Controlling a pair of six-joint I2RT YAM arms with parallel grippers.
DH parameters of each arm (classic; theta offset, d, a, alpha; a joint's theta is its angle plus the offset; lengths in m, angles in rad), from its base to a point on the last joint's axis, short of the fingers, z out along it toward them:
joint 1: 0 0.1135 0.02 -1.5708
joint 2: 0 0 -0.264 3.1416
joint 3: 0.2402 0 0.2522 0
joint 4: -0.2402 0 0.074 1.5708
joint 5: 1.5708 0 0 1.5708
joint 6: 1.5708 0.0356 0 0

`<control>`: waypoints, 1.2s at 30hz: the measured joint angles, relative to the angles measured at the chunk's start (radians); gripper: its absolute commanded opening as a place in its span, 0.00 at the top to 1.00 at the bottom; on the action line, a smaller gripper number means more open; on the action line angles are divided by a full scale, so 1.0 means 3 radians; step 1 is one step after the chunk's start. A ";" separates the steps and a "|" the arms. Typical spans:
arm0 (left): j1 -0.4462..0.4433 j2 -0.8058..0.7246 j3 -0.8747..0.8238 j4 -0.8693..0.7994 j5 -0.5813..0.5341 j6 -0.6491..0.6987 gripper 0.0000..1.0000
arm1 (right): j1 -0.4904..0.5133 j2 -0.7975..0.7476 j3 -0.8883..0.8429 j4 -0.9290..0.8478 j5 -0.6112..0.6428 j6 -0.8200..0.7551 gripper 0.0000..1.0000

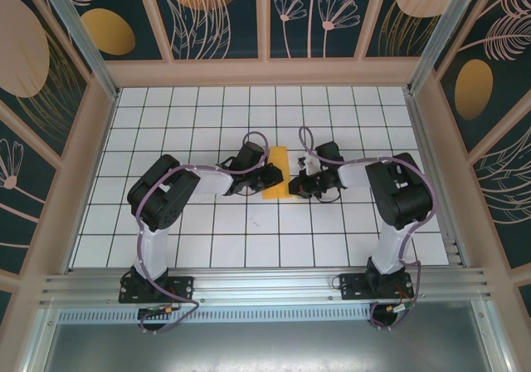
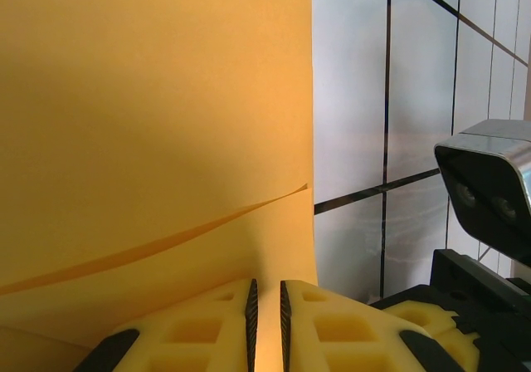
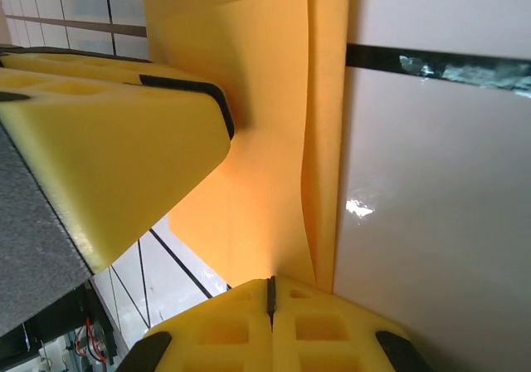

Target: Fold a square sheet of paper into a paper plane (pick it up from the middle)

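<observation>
- While it is lying on the white grid table (image 1: pixel 249 239), the sheet of paper (image 1: pixel 276 173) is showing as a narrow upright orange-yellow strip just above the centre of the top view, with both arms closing in on it from the sides.
- In the right wrist view, the sheet is running from the top centre down to the bottom centre in two layers, and the upper layer's edge is lifting slightly off the lower one.
- In the left wrist view, the sheet is covering the left and centre of the frame, and a curved paper edge is crossing it from lower left to centre.
- The left gripper (image 2: pixel 265 305) is working at the bottom centre of its view. Its jaws are part open at the sheet's near edge, with a thin orange sliver showing between the pads.
- The right gripper (image 3: pixel 270 293) is working at the bottom centre of its view. Its jaws are pressing together where the sheet's lower edge is meeting them, grasping the paper.
- A yellow finger (image 3: pixel 124 139) of the left gripper is reaching in over the sheet at the upper left of the right wrist view.
</observation>
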 measured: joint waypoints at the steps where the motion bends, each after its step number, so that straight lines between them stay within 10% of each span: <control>1: 0.0000 0.0000 0.0001 0.0000 0.0000 0.0000 0.81 | 0.0000 -0.0005 0.0000 -0.0003 0.0003 0.0000 0.98; 29: 0.0000 0.0000 0.0019 -0.0046 0.0000 0.0004 0.81 | 0.0022 -0.0089 -0.0018 -0.0195 0.0175 -0.0072 1.00; 36: 0.0000 -0.0006 0.0056 -0.0088 0.0009 0.0027 0.78 | 0.0005 -0.0237 -0.0134 -0.0125 0.0183 -0.0070 0.87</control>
